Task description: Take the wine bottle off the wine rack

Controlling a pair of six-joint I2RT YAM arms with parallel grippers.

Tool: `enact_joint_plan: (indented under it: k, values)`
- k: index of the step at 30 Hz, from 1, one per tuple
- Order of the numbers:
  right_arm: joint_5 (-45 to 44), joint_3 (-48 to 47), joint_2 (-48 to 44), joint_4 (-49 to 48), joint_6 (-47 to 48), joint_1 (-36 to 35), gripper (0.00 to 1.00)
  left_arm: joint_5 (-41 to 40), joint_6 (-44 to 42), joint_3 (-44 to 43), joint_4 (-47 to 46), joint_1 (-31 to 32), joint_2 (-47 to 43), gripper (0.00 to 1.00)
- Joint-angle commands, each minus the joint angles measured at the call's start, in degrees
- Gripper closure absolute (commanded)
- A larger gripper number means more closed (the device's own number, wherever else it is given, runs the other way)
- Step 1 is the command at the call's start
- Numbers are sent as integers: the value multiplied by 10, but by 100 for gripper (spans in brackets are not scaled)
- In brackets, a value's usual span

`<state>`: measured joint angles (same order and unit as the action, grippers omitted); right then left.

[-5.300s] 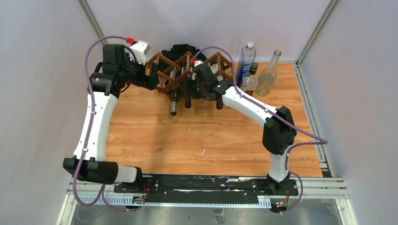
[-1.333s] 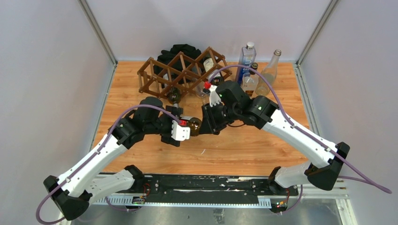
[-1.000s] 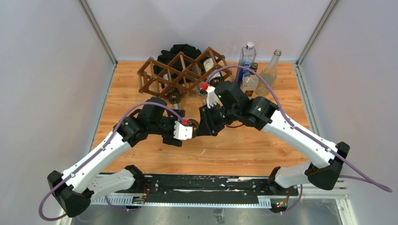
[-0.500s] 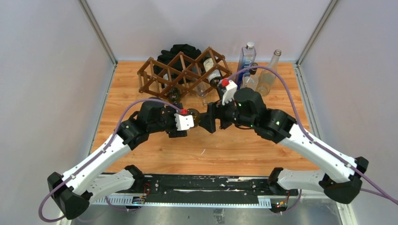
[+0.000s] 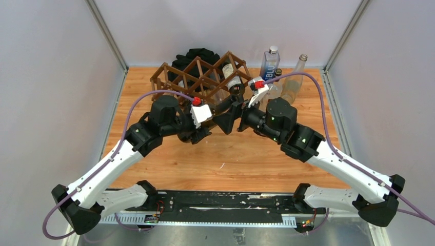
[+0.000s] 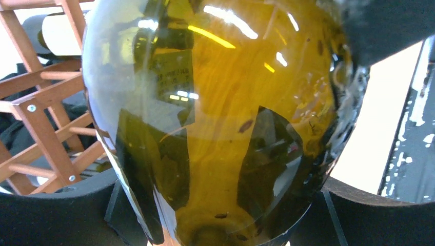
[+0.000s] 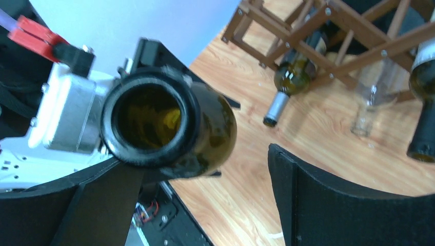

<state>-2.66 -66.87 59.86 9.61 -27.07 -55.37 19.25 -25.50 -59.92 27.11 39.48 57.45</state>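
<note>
Top external view: the wine rack stands along the far edge of the surface, in front of a black cloth heap. Three standing bottles occupy the far right corner. The two arms meet just on the near side of the rack, and the wine bottle between them is almost wholly hidden here by the wrists. Left wrist view: the left claw grips the wine bottle by its body, one finger on each side. The olive-amber glass fills the picture, so base and neck are cut off, and only a slice of rack shows at the left. Right wrist view: the bottle's open mouth faces the camera, out of the rack and raised off the surface. The right claw stands wide, one finger close under the neck (contact cannot be told), the other well apart. Behind, a green bottle and a clear bottle lie in rack cells; a dark bottle is cut off at the right edge.
</note>
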Motion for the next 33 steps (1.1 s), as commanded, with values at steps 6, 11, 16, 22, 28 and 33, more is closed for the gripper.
enact_joint_plan:
  k: [6, 11, 16, 22, 28, 33]
  values:
    - [-10, -52, 70, -87, 21, -6, 15, 61, 57, -42, -8, 4, -5, 100]
    - [-12, -58, 81, -91, 25, -5, 38, 65, 64, -43, -5, 4, -9, 100]
    - [-11, -68, 84, -72, 28, -6, 91, 50, 69, -49, 6, 4, -4, 44]
    - [-70, -91, 66, 16, 72, -4, 100, 6, 56, -97, 82, 4, 25, 0]
    - [-138, -83, 20, 99, 133, 5, 100, 26, 64, -151, 174, -21, 58, 0]
    - [-219, -80, -11, 160, 198, 22, 100, 45, 68, -229, 242, -81, 102, 0]
